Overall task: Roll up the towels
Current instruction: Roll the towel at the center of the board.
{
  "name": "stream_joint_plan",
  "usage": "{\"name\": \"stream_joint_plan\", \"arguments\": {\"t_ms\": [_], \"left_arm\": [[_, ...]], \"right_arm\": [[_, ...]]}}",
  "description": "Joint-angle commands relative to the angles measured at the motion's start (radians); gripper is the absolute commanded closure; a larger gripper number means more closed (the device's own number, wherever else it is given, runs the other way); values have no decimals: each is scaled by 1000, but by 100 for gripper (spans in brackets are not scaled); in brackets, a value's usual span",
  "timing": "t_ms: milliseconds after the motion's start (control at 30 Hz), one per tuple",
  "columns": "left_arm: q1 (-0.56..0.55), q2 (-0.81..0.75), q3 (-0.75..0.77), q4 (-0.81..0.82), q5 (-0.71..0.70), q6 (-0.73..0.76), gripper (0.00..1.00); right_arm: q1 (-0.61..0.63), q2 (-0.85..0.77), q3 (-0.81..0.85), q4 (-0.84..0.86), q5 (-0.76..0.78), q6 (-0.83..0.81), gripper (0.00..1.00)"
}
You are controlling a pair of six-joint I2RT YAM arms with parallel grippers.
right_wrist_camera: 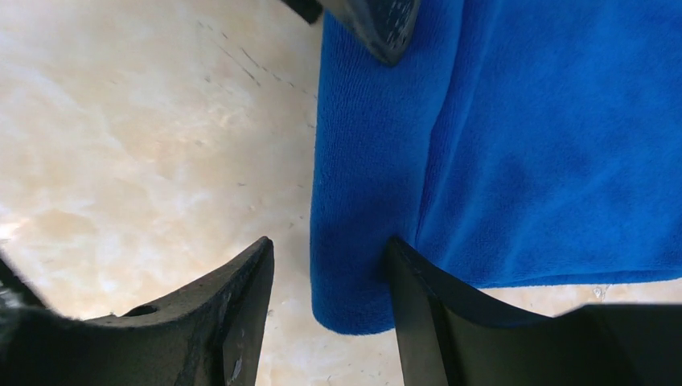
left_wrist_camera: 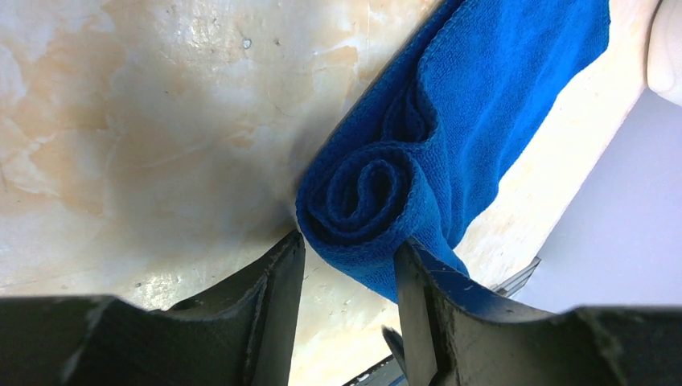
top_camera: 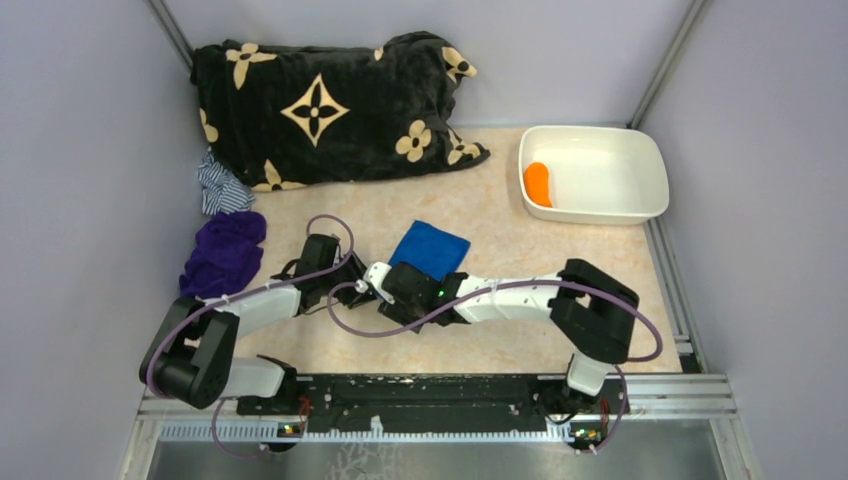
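Observation:
The blue towel (top_camera: 430, 248) lies on the table in front of both arms, its near edge rolled into a spiral (left_wrist_camera: 366, 193). My left gripper (left_wrist_camera: 350, 249) is open, its tips on either side of the roll's end. My right gripper (right_wrist_camera: 330, 249) is open too. The rolled edge (right_wrist_camera: 362, 241) lies between its fingers, with the right finger against the cloth and the left finger apart from it on the bare table. The orange towel (top_camera: 537, 183) sits rolled up inside the white tub (top_camera: 600, 133) at the back right.
A big black blanket with tan flowers (top_camera: 330, 105) fills the back left. A striped cloth (top_camera: 222, 187) and a purple cloth (top_camera: 225, 250) lie along the left wall. A finger of the left gripper (right_wrist_camera: 378, 24) shows at the top of the right wrist view.

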Motion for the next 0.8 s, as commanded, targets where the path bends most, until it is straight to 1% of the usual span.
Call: {"name": "stream_joint_plan", "arguments": {"t_ms": [0, 167, 233, 300, 333, 367, 400, 433, 500, 633, 767], "left_arm": [[0, 33, -5, -40, -50, 35, 48], [0, 33, -6, -36, -47, 34, 47], [0, 33, -5, -32, -45, 35, 46], [0, 31, -5, -32, -45, 34, 45], [-1, 27, -4, -36, -45, 34, 44], [0, 20, -3, -42, -47, 34, 43], [0, 8, -2, -51, -50, 36, 42], [1, -10, -2, -60, -56, 36, 41], [0, -57, -4, -85, -81, 34, 38], [1, -178, -18, -138, -125, 24, 34], [0, -268, -37, -172, -116, 5, 33]], "right_arm": [[25, 70, 22, 39, 131, -54, 47], [29, 125, 20, 28, 162, -65, 53], [29, 148, 21, 19, 169, -66, 58], [29, 171, 25, 4, 169, -60, 65], [30, 175, 28, -6, 159, -55, 70], [29, 173, 30, -13, 140, -49, 77], [28, 162, 31, -16, 113, -43, 82], [26, 149, 31, -17, 74, -34, 86], [5, 118, 30, -14, -68, -3, 93], [-84, 86, 15, 30, -324, 80, 96], [-181, 115, 10, 63, -557, 153, 100]]}}
